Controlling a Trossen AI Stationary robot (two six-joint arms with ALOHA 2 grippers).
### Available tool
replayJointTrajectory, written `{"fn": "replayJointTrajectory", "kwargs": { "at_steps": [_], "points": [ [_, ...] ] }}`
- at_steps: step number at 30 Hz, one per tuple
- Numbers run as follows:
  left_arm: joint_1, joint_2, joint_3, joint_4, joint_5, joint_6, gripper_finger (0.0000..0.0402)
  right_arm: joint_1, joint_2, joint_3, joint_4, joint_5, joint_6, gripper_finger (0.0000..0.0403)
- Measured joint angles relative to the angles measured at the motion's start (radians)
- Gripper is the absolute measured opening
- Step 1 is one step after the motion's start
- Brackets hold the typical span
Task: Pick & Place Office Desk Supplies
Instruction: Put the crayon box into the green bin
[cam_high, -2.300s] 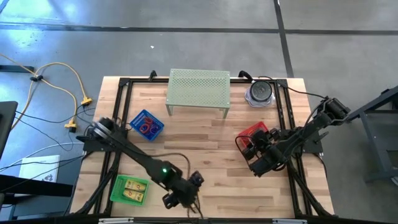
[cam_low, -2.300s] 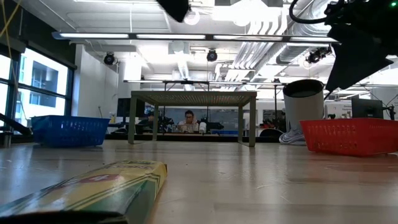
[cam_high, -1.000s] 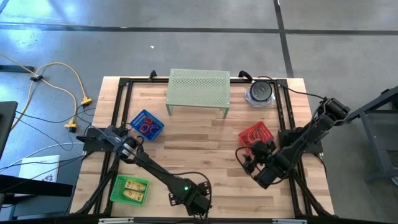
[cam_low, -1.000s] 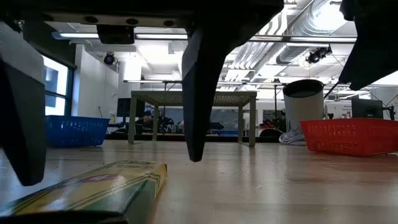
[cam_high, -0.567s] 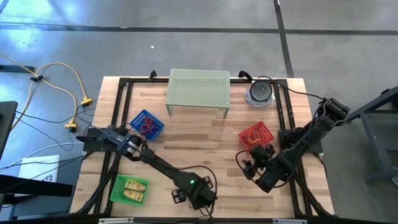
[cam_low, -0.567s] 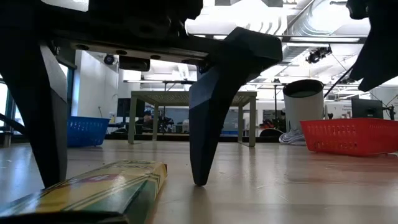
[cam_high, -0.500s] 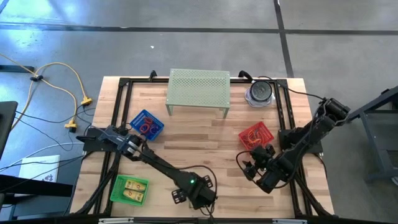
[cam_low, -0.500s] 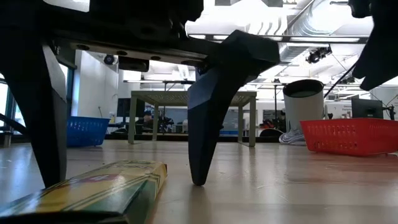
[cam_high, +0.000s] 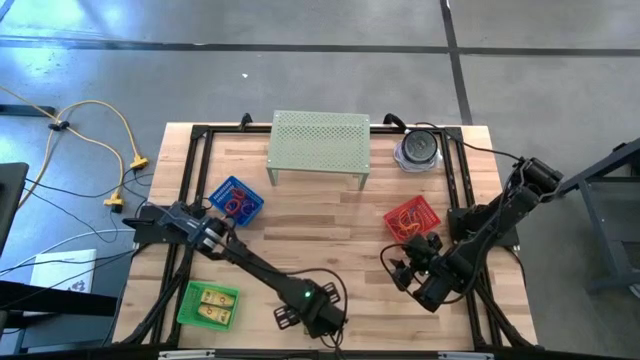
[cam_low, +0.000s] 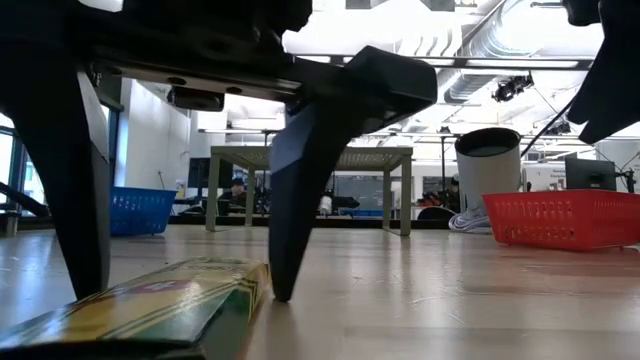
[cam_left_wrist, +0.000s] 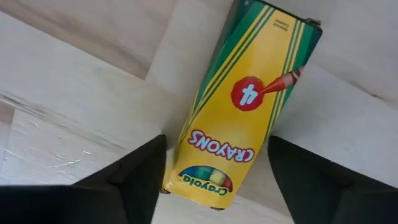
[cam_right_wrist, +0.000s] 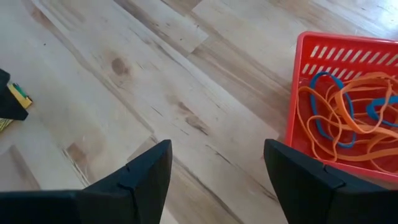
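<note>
A yellow-and-green crayon box (cam_left_wrist: 245, 106) lies flat on the table by the near edge; it also shows in the low view (cam_low: 150, 305). My left gripper (cam_left_wrist: 216, 138) is open and down at the table, one finger on each side of the box's end. Whether a finger touches the box, I cannot tell. My right gripper (cam_high: 405, 272) is open and empty above the table, beside the red basket (cam_right_wrist: 298, 106), which holds orange and blue loops (cam_right_wrist: 351, 121). The blue basket (cam_high: 236, 198) holds red loops. The green basket (cam_high: 208, 305) holds yellow blocks.
The pale green perforated stand (cam_high: 319, 145) stands at the far middle, with a grey round container (cam_high: 418, 148) to its right. Black frame rails (cam_high: 190, 180) run along the table's sides. Bare wood lies between the baskets in the middle.
My left gripper has come down to the table at the near edge, staying open. Its fingers now straddle the crayon box, and one finger has slid closer to the box's side. The box has not moved. My right gripper has shifted a little toward the near edge.
</note>
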Motion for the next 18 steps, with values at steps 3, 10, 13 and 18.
{"fn": "replayJointTrajectory", "kwargs": {
  "at_steps": [3, 10, 13, 18],
  "points": [
    [-0.007, 0.0, 0.0, -0.002, -0.003, 0.0, 0.0241, 0.0, 0.0, 0.0, 0.003, 0.001, 0.0, 0.0244],
    [-0.022, 0.0, -0.001, 0.002, -0.035, 0.004, 0.0207, 0.0, 0.0, 0.0, 0.003, 0.0, 0.0, 0.0244],
    [-0.024, 0.0, 0.0, 0.004, -0.062, 0.0, 0.0205, 0.0, 0.0, 0.0, 0.003, 0.0, 0.0, 0.0244],
    [-0.023, -0.002, 0.0, 0.004, -0.074, -0.03, 0.0205, 0.0, 0.0, 0.0, 0.003, 0.0, 0.0, 0.0244]
  ]
}}
